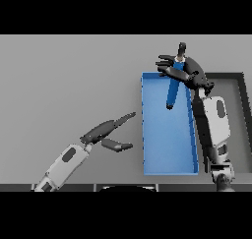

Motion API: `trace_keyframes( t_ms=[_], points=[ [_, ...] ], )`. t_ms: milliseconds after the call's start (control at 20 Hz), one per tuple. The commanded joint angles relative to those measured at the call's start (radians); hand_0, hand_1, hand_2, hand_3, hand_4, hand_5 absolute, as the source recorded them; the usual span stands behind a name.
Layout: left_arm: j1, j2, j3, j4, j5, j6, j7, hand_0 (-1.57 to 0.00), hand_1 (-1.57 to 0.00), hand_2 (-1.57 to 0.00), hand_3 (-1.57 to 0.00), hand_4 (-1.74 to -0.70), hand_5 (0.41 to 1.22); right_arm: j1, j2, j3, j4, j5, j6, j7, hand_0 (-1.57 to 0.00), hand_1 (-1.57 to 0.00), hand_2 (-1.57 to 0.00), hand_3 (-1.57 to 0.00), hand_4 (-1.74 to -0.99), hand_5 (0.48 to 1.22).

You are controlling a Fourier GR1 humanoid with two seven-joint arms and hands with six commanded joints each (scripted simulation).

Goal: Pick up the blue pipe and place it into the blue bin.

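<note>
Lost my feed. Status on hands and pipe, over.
Right hand shut on pipe, over far end of bin. Pipe hangs into bin, not released. Left hand open, idle beside bin. Nothing in the way.

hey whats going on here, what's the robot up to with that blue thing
The robot's right hand is curled round a blue pipe with dark ends, holding it over the far end of the open blue rectangular bin. The pipe hangs tilted, its lower end inside the bin's outline; whether it touches the floor cannot be told. The left hand hovers open over the grey table, left of the bin, holding nothing. A dark-rimmed grey tray sits right of the bin.
</note>
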Motion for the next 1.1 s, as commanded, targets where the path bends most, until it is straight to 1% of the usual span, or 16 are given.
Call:
trace_keyframes(
  t_ms=[0,50,200,250,300,350,400,500,550,600,650,750,800,900,950,1050],
  points=[
    [0.002,0.001,-0.002,-0.006,-0.002,0.002,-0.008,0.0,0.0,0.0,0.0,-0.88,0.464,0.037,-0.02,0.04,0.002,-0.018,-0.015,0.0,-1.57,-1.57,-1.57,-1.57,-1.741,1.12],
    [0.012,-0.001,-0.01,-0.013,-0.011,0.007,-0.011,0.0,0.0,0.0,0.0,-0.88,0.463,0.05,-0.047,0.077,0.023,-0.038,-0.032,0.0,-1.57,-1.57,-1.57,-1.57,-1.741,1.122],
    [0.01,0.002,-0.004,-0.018,-0.007,0.011,0.0,0.0,0.0,0.0,0.0,-0.88,0.462,0.133,-0.092,0.187,0.017,-0.083,-0.056,0.0,-1.57,-1.57,-1.57,-1.57,-1.622,1.121],
    [0.013,0.007,-0.003,-0.021,-0.001,0.006,0.002,0.0,0.0,0.0,0.0,-0.88,0.46,0.139,-0.111,0.236,0.039,-0.095,-0.068,0.0,-1.57,-1.57,-1.57,-1.57,-1.591,1.114],
    [0.018,0.002,-0.007,-0.018,-0.003,0.009,0.007,0.0,0.0,0.0,0.0,-0.89,0.457,0.138,-0.145,0.296,0.059,-0.133,-0.09,0.0,-1.57,-1.57,-1.57,-1.33,-1.599,1.11],
    [0.012,-0.002,-0.006,-0.009,-0.004,0.01,0.014,0.0,0.0,0.0,0.0,-0.89,0.455,0.125,-0.181,0.373,0.092,-0.195,-0.132,0.0,-1.56,-1.46,-1.39,-1.12,-1.547,1.133],
    [0.005,-0.006,-0.006,-0.014,-0.008,0.015,0.019,0.0,0.0,0.0,0.0,-0.89,0.453,0.103,-0.209,0.453,0.116,-0.27,-0.169,0.0,-1.31,-1.17,-1.11,-0.9,-1.503,1.15],
    [0.001,-0.008,-0.007,-0.005,-0.01,0.013,0.016,0.0,0.0,0.0,0.0,-0.89,0.453,0.054,-0.267,0.602,0.165,-0.406,-0.22,0.0,-0.84,-0.75,-0.71,-0.57,-1.392,1.176],
    [0.002,-0.005,-0.004,-0.004,-0.01,0.014,0.02,0.0,0.0,0.0,0.0,-0.89,0.454,0.043,-0.289,0.653,0.158,-0.46,-0.234,0.0,-0.67,-0.6,-0.57,-0.46,-1.338,1.157],
    [0.008,-0.006,-0.007,-0.013,-0.004,0.01,0.018,0.0,0.0,0.0,0.0,-0.89,0.453,0.03,-0.313,0.697,0.14,-0.469,-0.215,0.0,-0.53,-0.48,-0.46,-0.37,-1.285,1.141],
    [-0.001,-0.009,-0.002,-0.005,0.0,0.012,0.035,0.0,0.0,0.0,0.0,-0.89,0.453,0.013,-0.337,0.74,0.14,-0.487,-0.206,0.0,-0.43,-0.38,-0.36,-0.29,-1.242,1.081],
    [0.011,-0.006,-0.008,-0.009,-0.005,0.009,0.014,0.0,0.0,0.0,0.0,-0.89,0.454,-0.012,-0.359,0.804,0.132,-0.42,-0.187,0.0,-0.27,-0.24,-0.23,-0.19,-1.179,0.975],
    [0.005,-0.007,-0.003,-0.006,-0.004,0.012,0.014,0.0,0.0,0.0,0.0,-0.89,0.453,-0.016,-0.355,0.826,0.137,-0.387,-0.182,-0.007,-0.22,-0.19,-0.19,-0.15,-1.165,0.924],
    [0.012,-0.011,-0.01,-0.007,-0.009,0.014,0.014,0.0,0.0,0.0,0.0,-0.9,0.45,-0.026,-0.351,0.852,0.144,-0.345,-0.166,-0.025,-0.14,-0.12,-0.12,-0.1,-1.131,0.857],
    [0.012,-0.01,-0.007,-0.008,-0.005,0.014,0.014,0.0,0.0,0.0,0.0,-0.9,0.45,-0.025,-0.344,0.86,0.161,-0.322,-0.169,-0.05,-0.11,-0.1,-0.09,-0.08,-1.125,0.821],
    [0.011,-0.007,-0.005,-0.023,0.007,0.01,0.021,0.0,0.0,0.0,0.0,-0.91,0.455,-0.025,-0.348,0.862,0.169,-0.314,-0.17,-0.055,-0.07,-0.06,-0.06,-0.05,-1.125,0.764]
  ],
)
